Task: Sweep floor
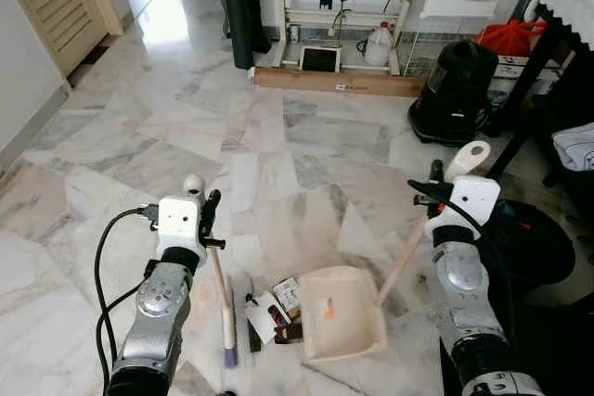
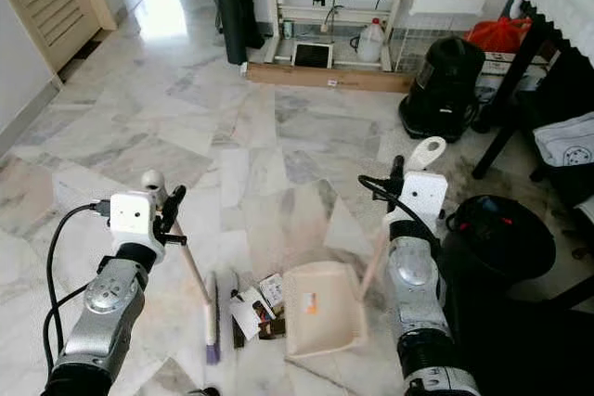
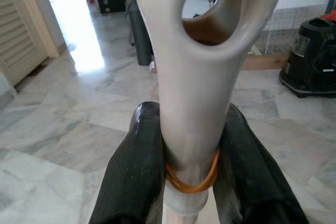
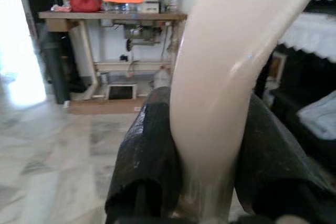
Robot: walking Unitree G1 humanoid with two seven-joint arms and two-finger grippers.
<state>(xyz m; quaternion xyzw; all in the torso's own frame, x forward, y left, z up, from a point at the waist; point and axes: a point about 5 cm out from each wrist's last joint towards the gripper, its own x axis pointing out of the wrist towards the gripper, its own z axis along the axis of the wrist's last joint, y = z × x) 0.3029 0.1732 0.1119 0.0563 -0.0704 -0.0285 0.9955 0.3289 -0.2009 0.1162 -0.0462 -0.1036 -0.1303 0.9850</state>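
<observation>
L gripper pinches broom handle, R gripper pinches dustpan handle; litter on floor btwn bristles & pan mouth, sweep goes rightward.

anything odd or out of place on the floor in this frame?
Yes: small litter, cartons or wrappers, lies loose on the marble floor between the broom head and the dustpan. The left gripper grips the broom handle, the right gripper the dustpan handle. Nothing looks damaged.
</observation>
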